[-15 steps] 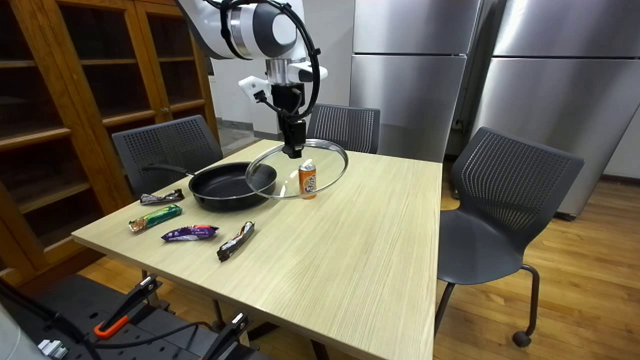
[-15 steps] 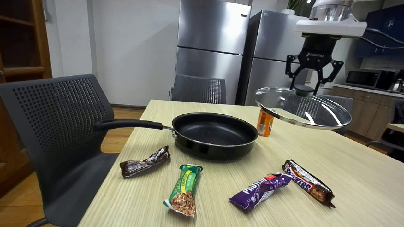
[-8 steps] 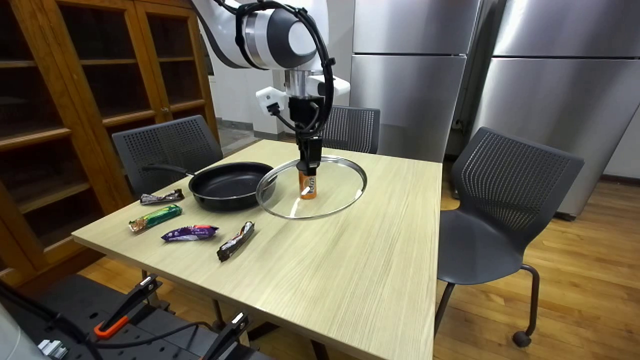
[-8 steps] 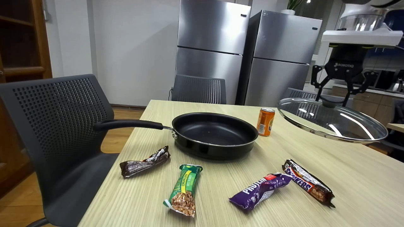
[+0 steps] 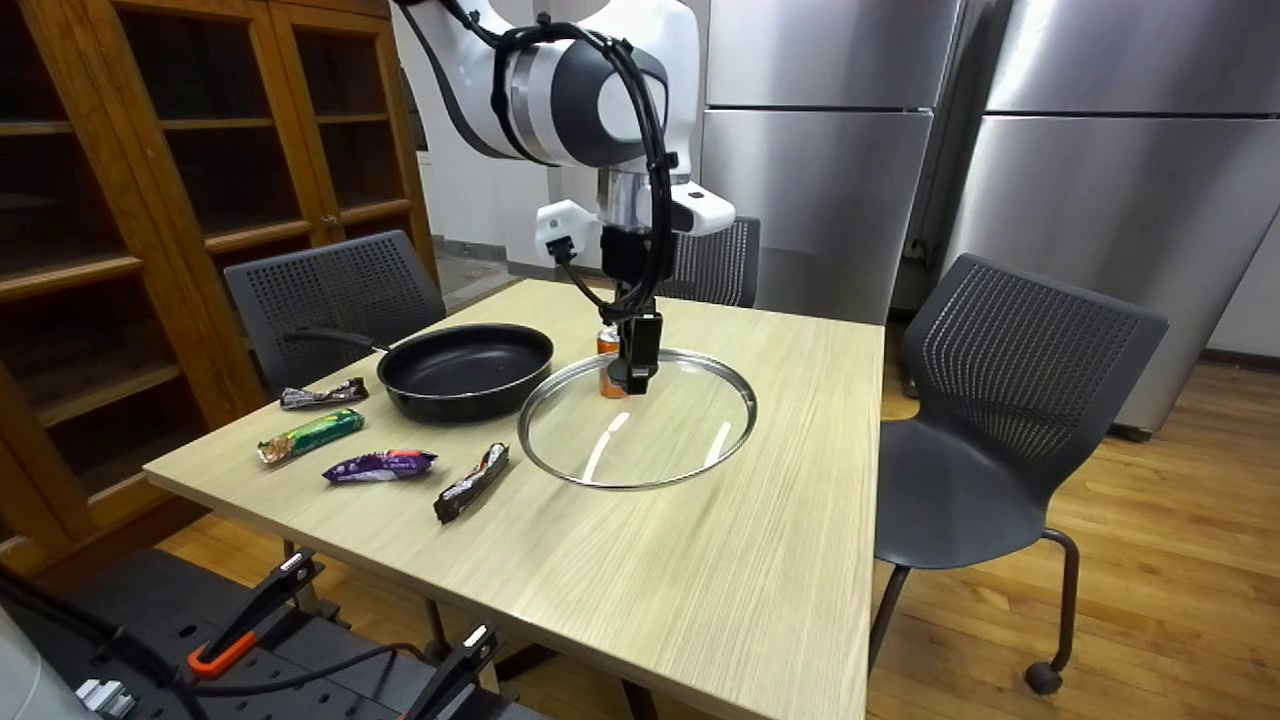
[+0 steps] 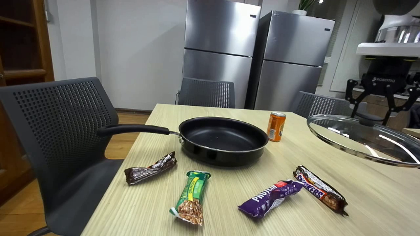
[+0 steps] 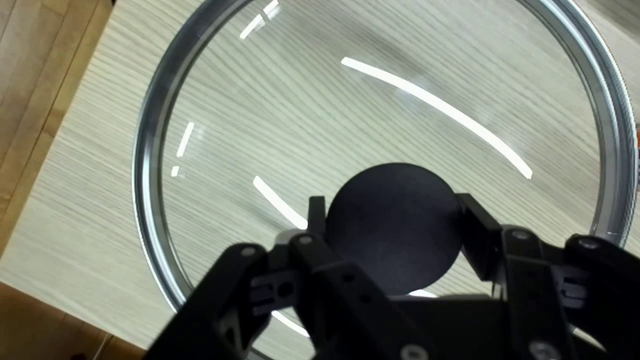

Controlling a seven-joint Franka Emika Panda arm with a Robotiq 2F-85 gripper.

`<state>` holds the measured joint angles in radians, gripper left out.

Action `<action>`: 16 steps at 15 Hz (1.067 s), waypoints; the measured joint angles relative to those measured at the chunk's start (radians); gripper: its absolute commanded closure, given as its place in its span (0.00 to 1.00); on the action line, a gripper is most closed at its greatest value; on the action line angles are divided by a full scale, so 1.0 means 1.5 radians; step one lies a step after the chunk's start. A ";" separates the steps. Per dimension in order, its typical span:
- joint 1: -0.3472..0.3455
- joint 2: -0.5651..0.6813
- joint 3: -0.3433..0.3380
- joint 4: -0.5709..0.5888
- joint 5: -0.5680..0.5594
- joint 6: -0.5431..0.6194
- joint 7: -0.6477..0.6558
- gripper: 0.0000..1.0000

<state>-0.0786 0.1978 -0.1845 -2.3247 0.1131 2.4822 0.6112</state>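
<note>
My gripper [image 7: 393, 217] is shut on the round black knob [image 7: 395, 230] of a glass lid, one finger on each side. The clear lid [image 5: 640, 440] has a steel rim and hangs over the table, away from the pan; its exact height is hard to tell. In an exterior view the lid [image 6: 354, 139] runs past the right edge, tilted a little. A black frying pan [image 6: 223, 136] with a long black handle sits uncovered on the table. Close behind the gripper stands an upright orange Fanta can [image 6: 276, 127], partly hidden by the gripper in an exterior view.
Several wrapped bars lie near the pan: a Snickers [image 6: 320, 190], a purple protein bar [image 6: 272, 198], a green bar [image 6: 192, 198] and a dark-brown one [image 6: 151, 168]. Dark chairs [image 5: 960, 420] stand round the wooden table [image 5: 720, 560]. Two steel refrigerators [image 5: 820, 180] are behind.
The gripper has come down and moved rightward in both exterior views, carrying the lid with it. The can now shows fully in an exterior view. Pan and bars have stayed put.
</note>
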 measured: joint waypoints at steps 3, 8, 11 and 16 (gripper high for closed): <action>-0.011 0.003 -0.001 -0.009 0.027 0.000 -0.012 0.61; -0.026 0.026 -0.001 -0.011 0.086 0.001 -0.048 0.61; -0.030 0.048 -0.001 -0.010 0.110 0.005 -0.058 0.61; -0.034 0.082 -0.001 -0.003 0.161 0.029 -0.061 0.61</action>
<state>-0.1289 0.3215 -0.1866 -2.3297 0.3545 2.5260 0.5190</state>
